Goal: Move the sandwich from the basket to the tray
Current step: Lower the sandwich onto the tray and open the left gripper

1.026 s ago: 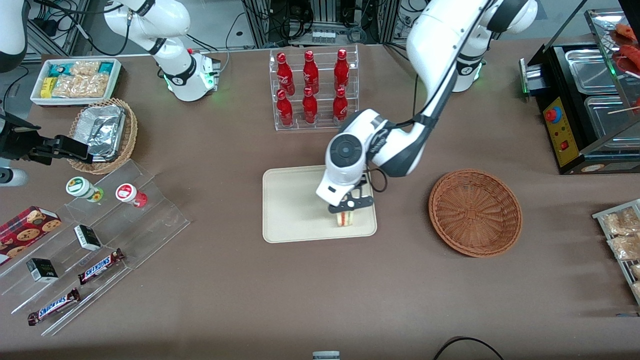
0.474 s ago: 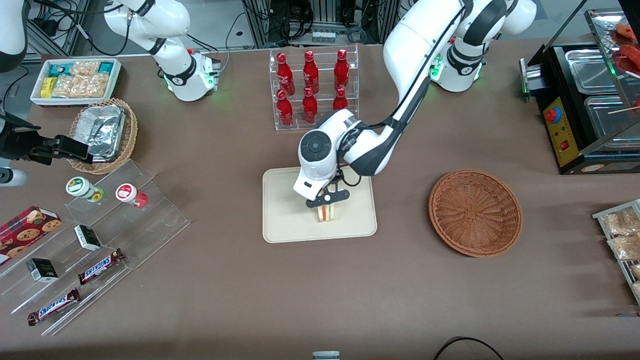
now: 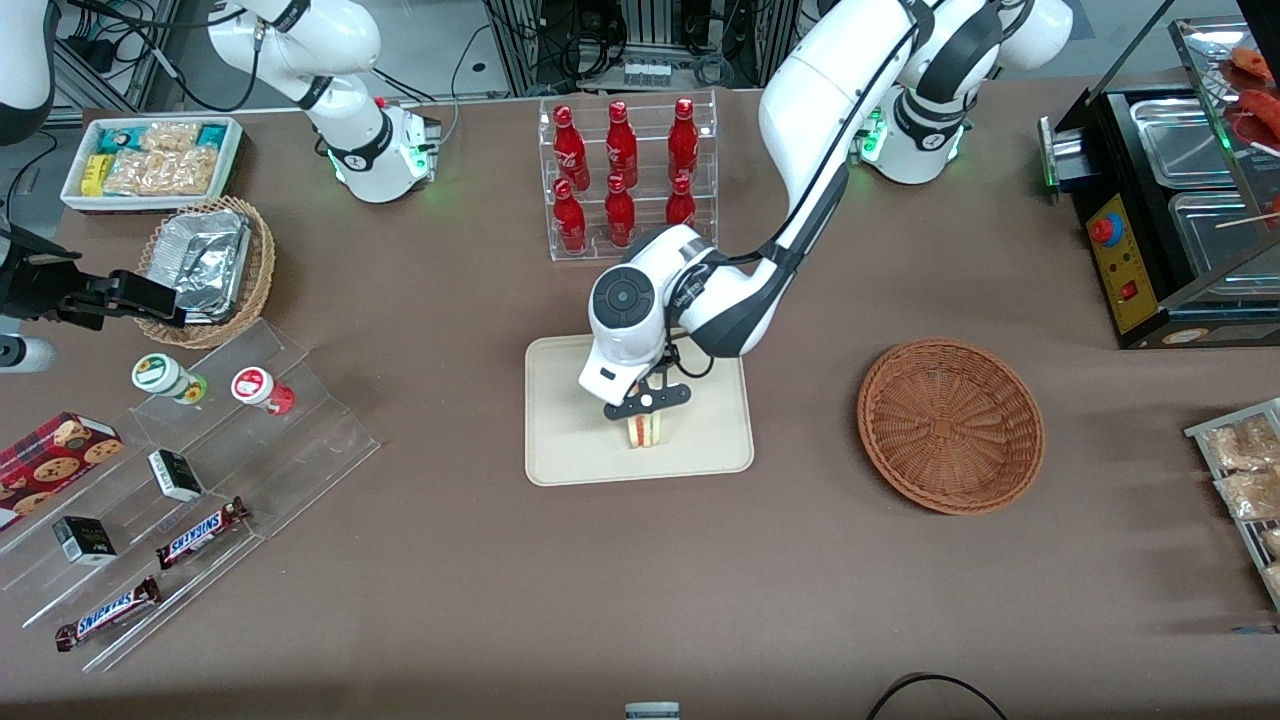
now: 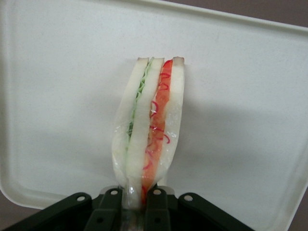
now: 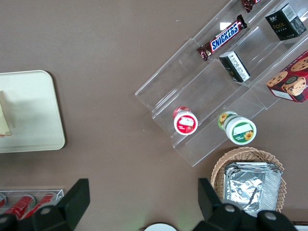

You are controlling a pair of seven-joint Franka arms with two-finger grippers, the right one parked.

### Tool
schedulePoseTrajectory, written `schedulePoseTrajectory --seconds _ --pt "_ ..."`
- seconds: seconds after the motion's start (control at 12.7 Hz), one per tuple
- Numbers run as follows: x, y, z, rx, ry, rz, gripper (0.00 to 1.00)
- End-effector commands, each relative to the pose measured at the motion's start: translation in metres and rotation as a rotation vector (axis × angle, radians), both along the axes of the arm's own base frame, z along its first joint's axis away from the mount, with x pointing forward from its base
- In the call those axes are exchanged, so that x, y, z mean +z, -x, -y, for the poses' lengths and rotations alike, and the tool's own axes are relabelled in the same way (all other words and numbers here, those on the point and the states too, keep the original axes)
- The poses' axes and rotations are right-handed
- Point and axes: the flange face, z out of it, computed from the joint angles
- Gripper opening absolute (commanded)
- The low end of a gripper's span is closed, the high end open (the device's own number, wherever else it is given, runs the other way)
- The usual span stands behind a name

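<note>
Gripper [image 3: 647, 408] of mine, pinched tight on the sandwich [image 3: 646, 429], has slid w/ it across the tray [image 3: 560, 420] away from the basket [image 3: 950, 425] and settled low over tray's middle, so sandwich hangs right below me, prob. ready for release.
</note>
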Motion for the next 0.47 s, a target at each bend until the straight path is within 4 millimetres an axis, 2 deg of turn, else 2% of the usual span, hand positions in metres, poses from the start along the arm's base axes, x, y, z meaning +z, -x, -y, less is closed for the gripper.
schedulePoseTrajectory --seconds 0.0,0.16,0.24,0.32,0.39 --pt "-0.0020 -0.0018 0.0047 0.029 -0.012 -0.006 0.00" --pt "-0.0094 -0.0002 0.0048 0.029 -0.018 -0.013 0.00" --pt "-0.0105 -0.0001 0.0047 0.030 -0.019 -0.014 0.25" --pt "-0.0111 -0.0008 0.0038 0.030 -0.019 -0.014 0.76" --pt "-0.0117 -0.0015 0.0029 0.033 -0.019 -0.014 1.00"
